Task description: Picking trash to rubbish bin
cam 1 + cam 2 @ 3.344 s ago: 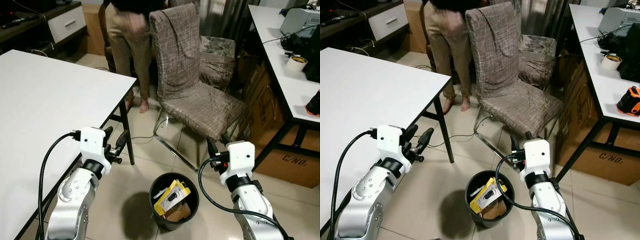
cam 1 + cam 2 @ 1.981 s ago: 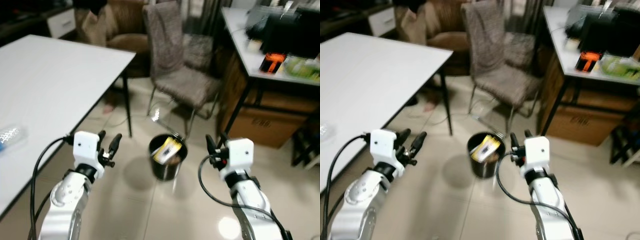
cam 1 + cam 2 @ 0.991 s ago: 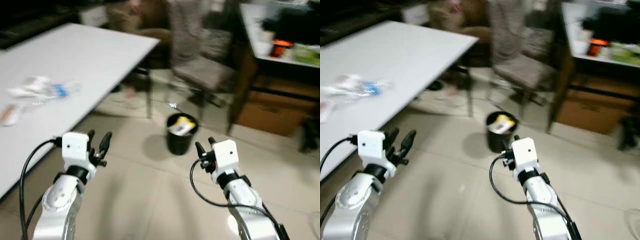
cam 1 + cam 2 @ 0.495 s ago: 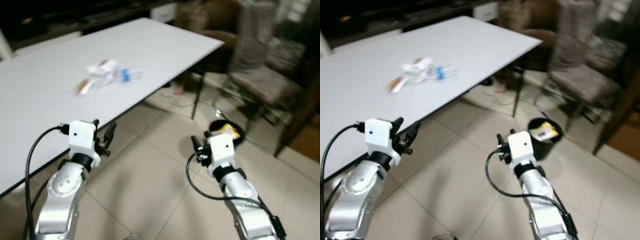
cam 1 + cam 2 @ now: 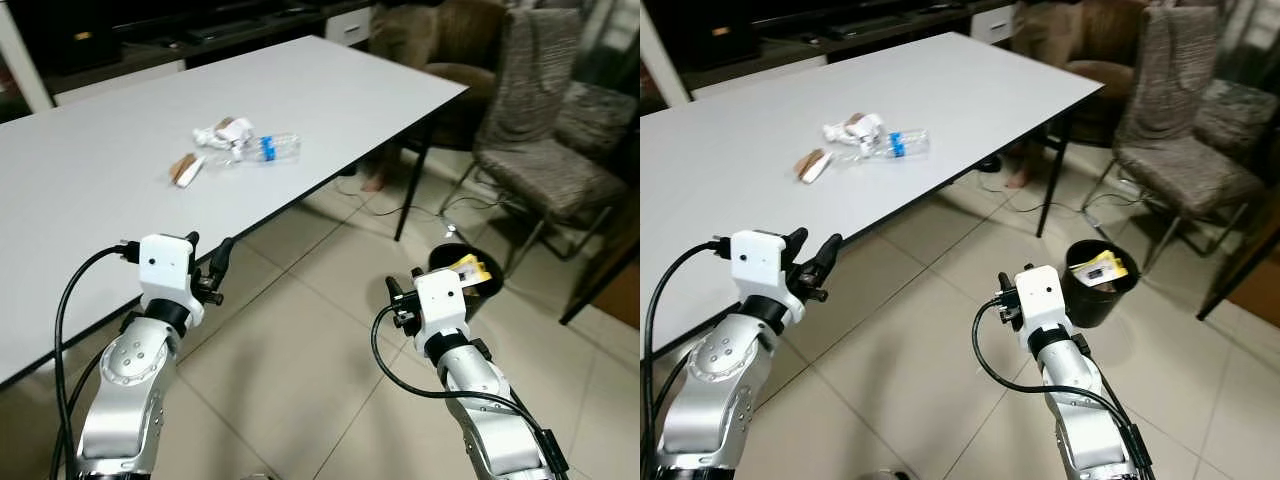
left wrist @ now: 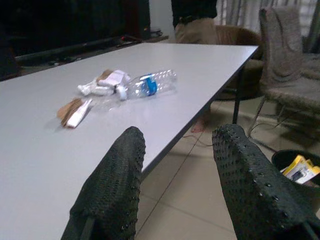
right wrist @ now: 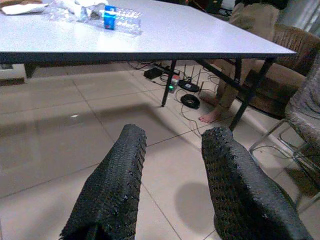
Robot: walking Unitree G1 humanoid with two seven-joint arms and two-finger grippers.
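1. I see the trash on the white table [image 5: 90, 190]: a clear plastic bottle [image 5: 268, 148] with a blue label, a crumpled white wrapper [image 5: 222, 130] touching it, and a brown-and-white packet [image 5: 186, 168] just beside them, all nearer the table's long front edge than its far one.
2. My left gripper [image 6: 175, 190] hangs at that front edge, fingers spread apart, holding nothing.
3. My right gripper [image 7: 172, 187] is over the tiled floor [image 5: 910, 380], likewise parted and empty.
4. The black rubbish bin [image 5: 1098, 285], already holding yellow packaging [image 5: 1100, 268], stands on the floor out from the table's front edge, near a covered chair [image 5: 1185, 140].
5. A person [image 6: 196, 20] stands at the table's far end.
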